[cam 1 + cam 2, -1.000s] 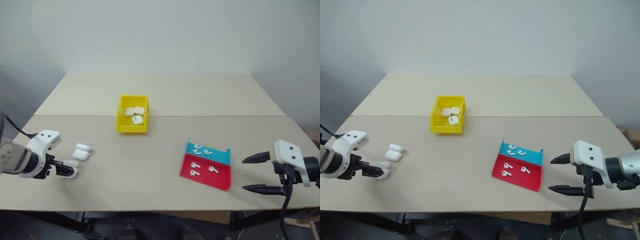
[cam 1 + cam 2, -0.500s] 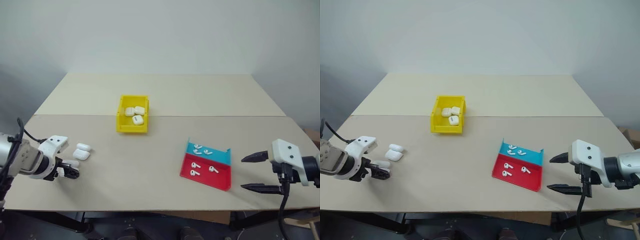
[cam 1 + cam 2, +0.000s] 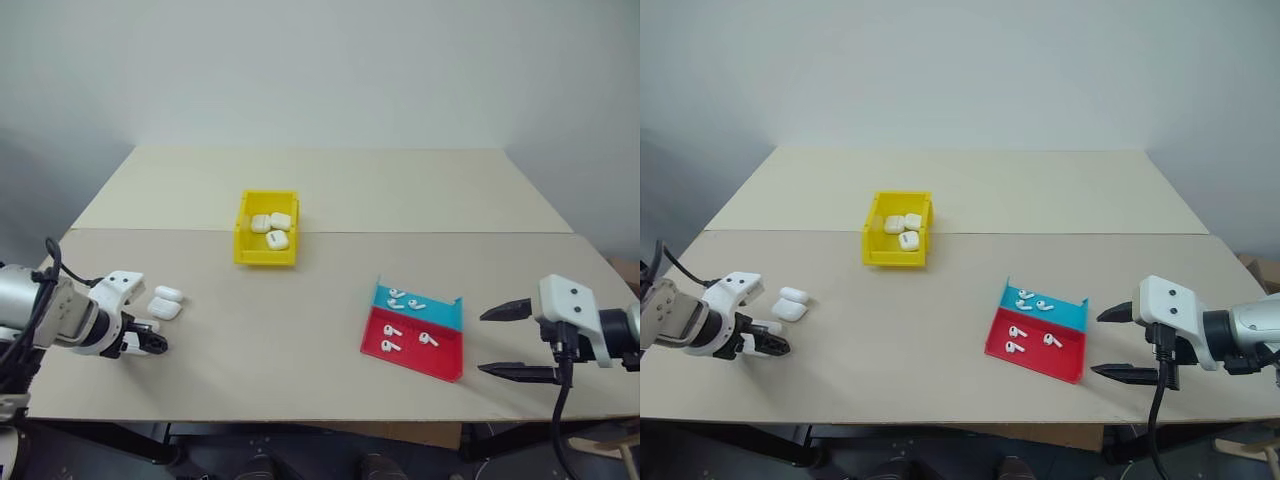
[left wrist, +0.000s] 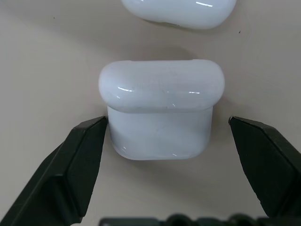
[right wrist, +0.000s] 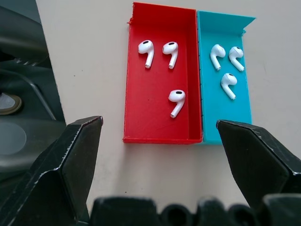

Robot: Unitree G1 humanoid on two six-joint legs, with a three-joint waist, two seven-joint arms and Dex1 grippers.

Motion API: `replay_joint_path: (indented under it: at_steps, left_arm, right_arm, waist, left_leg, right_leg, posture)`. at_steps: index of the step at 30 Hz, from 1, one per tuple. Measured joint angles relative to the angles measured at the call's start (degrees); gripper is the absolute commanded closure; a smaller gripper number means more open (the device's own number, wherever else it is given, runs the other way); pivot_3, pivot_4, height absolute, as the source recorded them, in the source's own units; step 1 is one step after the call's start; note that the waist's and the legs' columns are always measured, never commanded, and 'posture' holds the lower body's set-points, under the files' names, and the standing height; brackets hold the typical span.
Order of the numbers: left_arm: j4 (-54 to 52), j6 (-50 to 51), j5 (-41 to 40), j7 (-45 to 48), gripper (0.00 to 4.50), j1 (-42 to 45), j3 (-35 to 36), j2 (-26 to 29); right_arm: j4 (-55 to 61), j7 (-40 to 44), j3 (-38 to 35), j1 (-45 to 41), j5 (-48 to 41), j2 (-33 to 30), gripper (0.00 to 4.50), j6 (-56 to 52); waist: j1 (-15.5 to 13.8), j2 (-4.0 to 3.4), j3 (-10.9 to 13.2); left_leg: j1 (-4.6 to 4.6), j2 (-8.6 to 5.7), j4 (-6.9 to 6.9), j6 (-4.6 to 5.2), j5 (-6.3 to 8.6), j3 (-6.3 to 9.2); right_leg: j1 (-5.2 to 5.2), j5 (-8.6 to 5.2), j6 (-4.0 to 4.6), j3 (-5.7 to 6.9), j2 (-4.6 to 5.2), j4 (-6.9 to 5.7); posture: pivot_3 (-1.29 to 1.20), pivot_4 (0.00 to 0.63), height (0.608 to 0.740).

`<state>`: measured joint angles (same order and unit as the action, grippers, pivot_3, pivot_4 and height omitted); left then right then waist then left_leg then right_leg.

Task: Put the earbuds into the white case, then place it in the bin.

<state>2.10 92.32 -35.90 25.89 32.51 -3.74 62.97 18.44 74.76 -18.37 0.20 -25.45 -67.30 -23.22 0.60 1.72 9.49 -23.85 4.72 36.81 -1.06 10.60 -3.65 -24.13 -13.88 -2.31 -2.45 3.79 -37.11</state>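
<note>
Between the spread fingers of the left gripper (image 4: 167,129) sits the white case (image 4: 161,109), lid shut, resting on the table (image 3: 300,320); one finger (image 4: 77,160) right at its side, the other (image 4: 265,157) a little apart. Just beyond those fingertips lies a second white case (image 4: 181,12), close to the first. Farther out across the table stands the yellow bin (image 3: 266,241) with three white cases (image 3: 272,229) inside. Ahead of the right gripper (image 3: 512,341), fingers wide apart and holding nothing, lies the red-and-blue tray (image 5: 188,80) carrying the earbuds (image 5: 170,53): three in the red compartment, three in the blue, well clear of both fingertips.
</note>
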Motion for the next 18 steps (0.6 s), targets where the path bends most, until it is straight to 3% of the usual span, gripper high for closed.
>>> replay_joint_path:
  at_steps: [5, 8, 12, 18]
  left_arm:
    - [0.0, 0.0, 0.4, 0.0, 0.0, 0.2, 0.0, -0.3]
    - [0.0, 0.0, 0.8, 0.0, 0.57, 0.3, -0.2, -0.4]
    - [-0.1, 0.0, 1.5, 0.2, 1.72, 0.3, -0.2, -0.4]
    - [-0.8, 0.0, 2.6, 0.5, 1.72, 0.2, -0.4, -0.4]
  right_arm:
    - [-0.2, -0.1, 0.5, -1.0, 0.1, 0.0, 0.02, -0.1]
    - [-0.2, -0.1, 1.2, -1.1, 0.2, 0.0, 0.0, -0.2]
    - [-0.3, -0.4, 1.5, -1.2, 0.5, 0.0, 0.0, -0.6]
    - [-0.3, -0.6, 1.5, -1.2, 0.6, 0.0, 0.0, -0.6]
  waist:
    - [-0.1, 0.0, 0.0]
    - [-0.1, 0.0, 0.0]
    - [-0.1, 0.0, 0.0]
    - [-0.1, 0.0, 0.0]
  left_leg:
    - [0.0, -0.01, 0.01, 0.0, 0.0, 0.0]
    - [0.0, -0.01, 0.01, 0.0, 0.0, 0.01]
    - [0.0, -0.02, 0.01, 0.0, 0.0, 0.01]
    - [0.0, -0.01, 0.01, 0.0, 0.0, 0.01]
  right_leg:
    - [0.01, 0.0, -0.01, 0.0, 0.0, 0.0]
    - [0.01, 0.0, -0.01, 0.0, 0.01, 0.0]
    - [0.01, 0.01, 0.0, 0.0, 0.01, 0.01]
    - [0.01, 0.01, -0.01, 0.0, 0.0, 0.0]
  posture:
    - [0.0, 0.15, 0.74]
    - [0.0, 0.15, 0.74]
    - [0.0, 0.15, 0.74]
    - [0.0, 0.15, 0.74]
